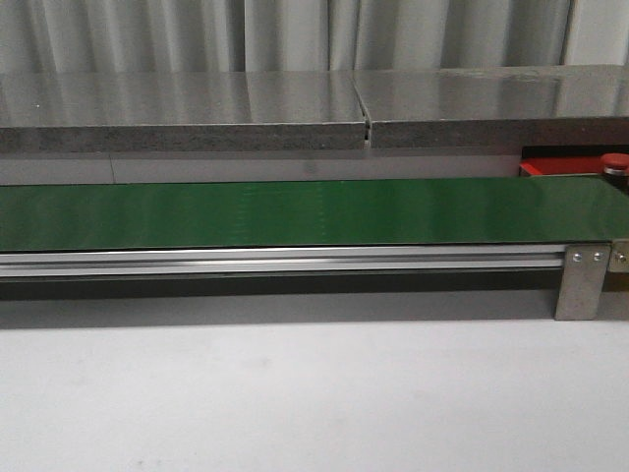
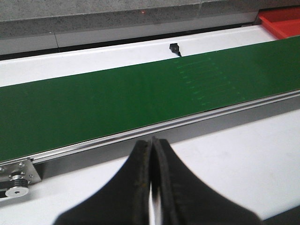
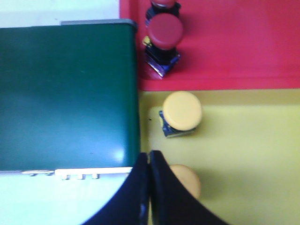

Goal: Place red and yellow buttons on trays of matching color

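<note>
In the right wrist view a red tray (image 3: 234,47) holds two red buttons (image 3: 164,32), one partly cut off at the frame edge (image 3: 162,3). Beside it a yellow tray (image 3: 243,150) holds two yellow buttons, one in full view (image 3: 183,110) and one partly behind my finger (image 3: 190,180). My right gripper (image 3: 149,154) is shut and empty, above the yellow tray's edge by the belt end. My left gripper (image 2: 153,140) is shut and empty over the white table before the belt. In the front view a red button (image 1: 614,162) and the red tray (image 1: 555,167) show at far right.
The long green belt (image 1: 295,213) runs across the table on an aluminium rail (image 1: 285,260), and it also shows in the left wrist view (image 2: 117,103) and the right wrist view (image 3: 65,93). A grey stone ledge (image 1: 295,113) runs behind it. A small black sensor (image 2: 174,48) stands at the belt's far side.
</note>
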